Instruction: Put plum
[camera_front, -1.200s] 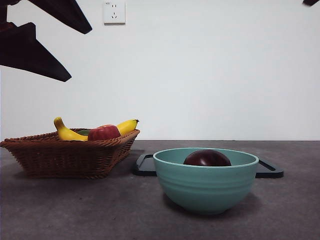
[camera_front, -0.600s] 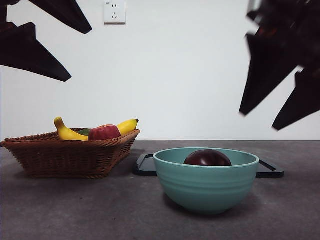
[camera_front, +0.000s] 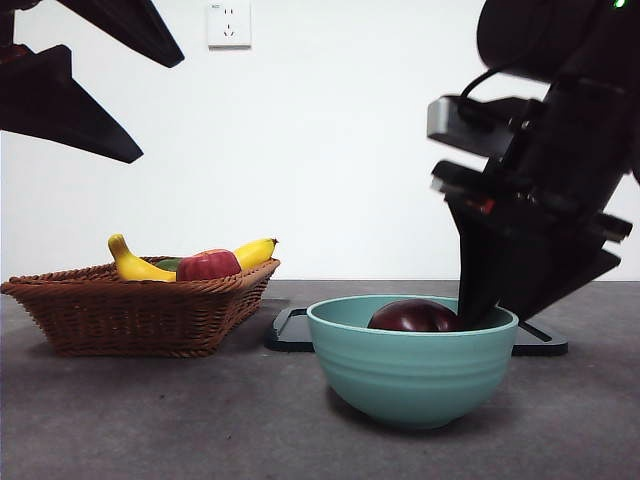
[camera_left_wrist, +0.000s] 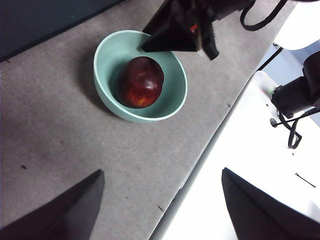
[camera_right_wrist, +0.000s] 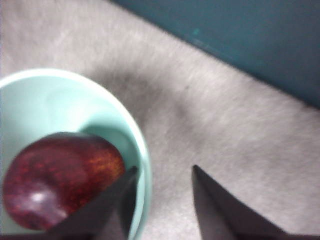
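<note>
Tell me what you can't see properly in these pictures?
- Plum, front view: lower half hidden by the bowl wall.
- Black tray, front view: mostly hidden behind the bowl.
- Green thing in the basket: hidden by banana and apple.
- Right wrist view: blurred.

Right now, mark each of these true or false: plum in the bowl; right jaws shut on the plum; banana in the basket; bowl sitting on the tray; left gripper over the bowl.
1. The plum lies in the green bowl. True.
2. The right gripper has its jaws shut on the plum. False: the jaws are open, straddling the bowl's rim beside the plum.
3. A banana lies in the basket. True.
4. The bowl sits on the black tray. False: it stands on the table in front of the tray.
5. The left gripper hangs over the bowl. False: it waits off to the side.
</note>
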